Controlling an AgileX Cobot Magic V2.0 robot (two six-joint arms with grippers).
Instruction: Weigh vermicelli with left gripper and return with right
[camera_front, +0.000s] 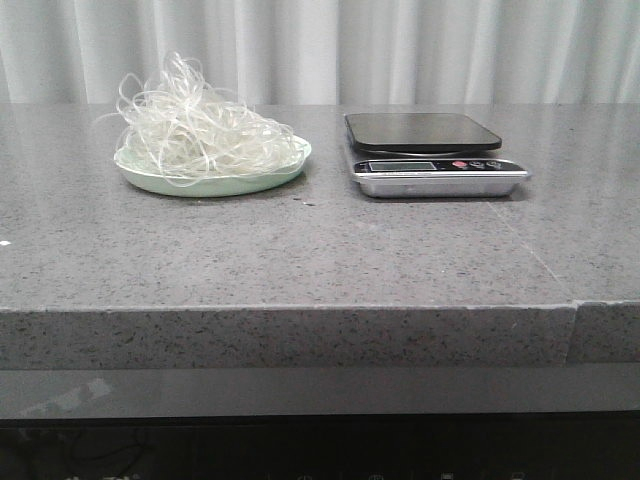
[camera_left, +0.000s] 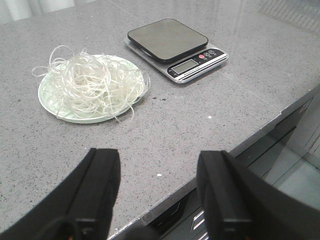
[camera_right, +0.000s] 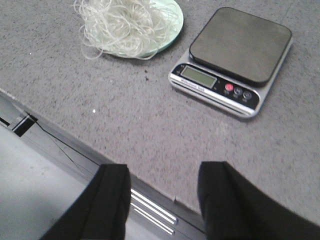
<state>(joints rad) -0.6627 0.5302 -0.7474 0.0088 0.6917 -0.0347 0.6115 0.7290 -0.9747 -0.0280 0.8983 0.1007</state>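
Note:
The vermicelli (camera_front: 195, 125) is a loose whitish tangle heaped on a pale green plate (camera_front: 285, 170) at the left of the grey counter. It also shows in the left wrist view (camera_left: 92, 85) and in the right wrist view (camera_right: 125, 22). A kitchen scale (camera_front: 430, 150) with a dark, bare platform stands to the plate's right; it shows too in the left wrist view (camera_left: 172, 45) and the right wrist view (camera_right: 235, 55). My left gripper (camera_left: 159, 167) is open and empty over the counter's front edge. My right gripper (camera_right: 162, 182) is open and empty, also at the front edge. Neither arm shows in the front view.
The grey speckled counter (camera_front: 320, 260) has a seam at the right (camera_front: 575, 300). A white curtain (camera_front: 400, 50) hangs behind it. A few small crumbs (camera_left: 157, 98) lie between the plate and the scale. Below the front edge is a dark cabinet front (camera_left: 280, 150).

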